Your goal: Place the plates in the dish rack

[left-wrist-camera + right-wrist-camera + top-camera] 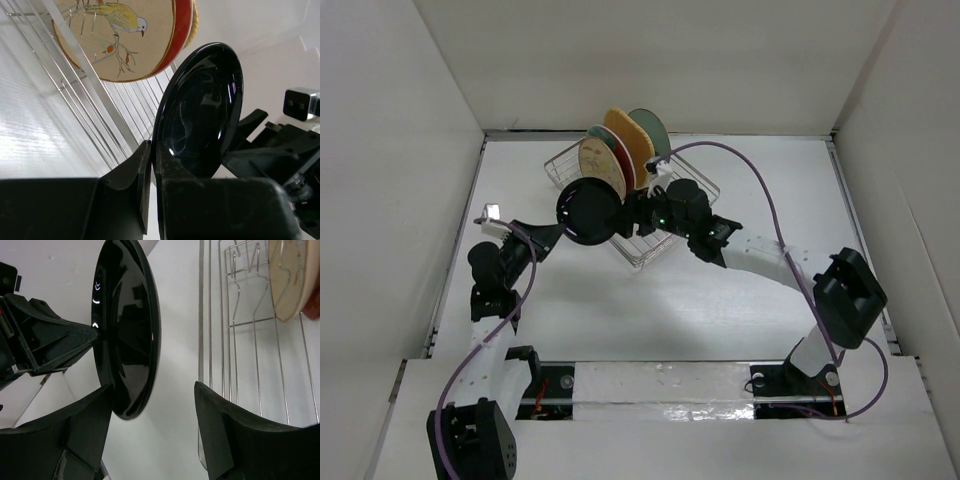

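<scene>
Left pincer (152,160): clamped on the black plate's (200,115) left rim, one dark finger on each face.
Right pincer (152,390): jaws spread wide, the plate's edge between them, not gripped.
Black plate: round, shallow, mirror-glossy, standing on edge beside my left pincer.
Dish rack (642,255): thin silvery wire, straight bars and zigzags, just right of my right pincer.
Bird plate (120,35): matte beige, tan rim, upright beyond my left pincer.

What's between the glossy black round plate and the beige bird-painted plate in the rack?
Only bare wires of the silvery wire rack, between the glossy black plate and the beige bird-painted plate; the left wrist view shows it.
</scene>
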You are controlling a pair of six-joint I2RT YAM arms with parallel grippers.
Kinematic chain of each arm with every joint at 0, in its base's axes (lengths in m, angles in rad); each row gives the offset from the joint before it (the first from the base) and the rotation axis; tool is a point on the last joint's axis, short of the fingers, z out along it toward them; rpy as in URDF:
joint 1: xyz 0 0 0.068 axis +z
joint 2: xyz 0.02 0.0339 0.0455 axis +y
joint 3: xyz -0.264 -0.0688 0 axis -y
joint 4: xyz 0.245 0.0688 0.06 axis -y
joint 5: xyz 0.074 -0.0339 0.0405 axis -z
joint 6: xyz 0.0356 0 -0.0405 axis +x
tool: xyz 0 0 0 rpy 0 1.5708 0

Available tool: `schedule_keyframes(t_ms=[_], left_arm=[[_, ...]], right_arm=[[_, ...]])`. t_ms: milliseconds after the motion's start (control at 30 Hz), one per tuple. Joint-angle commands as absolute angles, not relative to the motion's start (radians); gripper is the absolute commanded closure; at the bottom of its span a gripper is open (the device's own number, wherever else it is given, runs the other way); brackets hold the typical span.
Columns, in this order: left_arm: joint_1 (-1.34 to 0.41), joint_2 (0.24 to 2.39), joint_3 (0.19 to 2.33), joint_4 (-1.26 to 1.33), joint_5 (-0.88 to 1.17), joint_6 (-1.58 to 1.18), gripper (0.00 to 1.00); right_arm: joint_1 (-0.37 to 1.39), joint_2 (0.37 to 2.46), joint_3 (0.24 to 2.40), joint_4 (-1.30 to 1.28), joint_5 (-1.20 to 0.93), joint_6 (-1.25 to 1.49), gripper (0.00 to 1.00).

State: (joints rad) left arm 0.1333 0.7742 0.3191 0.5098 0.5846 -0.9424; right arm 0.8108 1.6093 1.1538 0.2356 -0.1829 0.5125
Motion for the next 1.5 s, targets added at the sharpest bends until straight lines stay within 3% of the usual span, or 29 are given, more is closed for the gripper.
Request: schedule_keyframes(t_ms=[0, 67, 100, 167, 200, 267, 367, 400, 500, 733, 967, 1067, 1167, 1200, 1367, 1467], left_arm=[[0.124, 0.776, 0.350, 0.623, 0.644, -0.936, 1.00], [0.124, 0.778, 0.357, 0.589, 0.635, -0.916, 1.00], [0.124, 0.778, 0.360, 0.581, 0.632, -0.908, 1.00], [0.124, 0.781, 0.362, 0.578, 0.632, -0.907, 1.00], [0.124, 0.782, 0.362, 0.577, 0.632, -0.907, 1.00], [0.124, 0.787, 0.365, 0.574, 0.635, -0.905, 1.00], [0.124, 0.802, 0.388, 0.545, 0.647, -0.879, 0.97], [0.115, 0.804, 0.400, 0.537, 0.655, -0.868, 0.80], [0.104, 0.807, 0.428, 0.508, 0.660, -0.833, 0.55], [0.006, 0.793, 0.520, 0.356, 0.595, -0.724, 0.41], [-0.095, 0.724, 0.529, 0.313, 0.535, -0.658, 0.41], [-0.172, 0.693, 0.586, 0.195, 0.476, -0.554, 0.56], [-0.248, 0.623, 0.644, 0.100, 0.365, -0.474, 0.85], [-0.261, 0.586, 0.666, 0.085, 0.338, -0.460, 1.00], [-0.322, 0.514, 0.722, -0.035, 0.227, -0.376, 1.00], [-0.350, 0.463, 0.715, -0.052, 0.126, -0.322, 0.84]], right_arm=[[0.798, 1.654, 1.223, 0.319, -0.250, 0.505, 0.34], [0.798, 1.670, 1.227, 0.353, -0.281, 0.506, 0.38], [0.798, 1.672, 1.230, 0.360, -0.284, 0.508, 0.53], [0.798, 1.674, 1.229, 0.386, -0.316, 0.511, 0.71], [0.789, 1.671, 1.221, 0.397, -0.321, 0.514, 0.87], [0.788, 1.664, 1.215, 0.406, -0.330, 0.514, 1.00], [0.788, 1.641, 1.218, 0.391, -0.308, 0.502, 1.00], [0.779, 1.623, 1.219, 0.377, -0.301, 0.494, 1.00], [0.779, 1.606, 1.278, 0.255, -0.209, 0.442, 1.00], [0.788, 1.640, 1.500, 0.003, 0.156, 0.304, 1.00], [0.828, 1.802, 1.744, -0.145, 0.435, 0.200, 1.00], [0.839, 1.922, 1.870, -0.196, 0.549, 0.155, 1.00], [0.859, 2.028, 1.986, -0.235, 0.618, 0.127, 1.00], [0.859, 2.052, 2.015, -0.256, 0.633, 0.123, 1.00], [0.888, 2.209, 2.184, -0.287, 0.754, 0.077, 1.00], [0.888, 2.265, 2.223, -0.301, 0.781, 0.064, 1.00]])
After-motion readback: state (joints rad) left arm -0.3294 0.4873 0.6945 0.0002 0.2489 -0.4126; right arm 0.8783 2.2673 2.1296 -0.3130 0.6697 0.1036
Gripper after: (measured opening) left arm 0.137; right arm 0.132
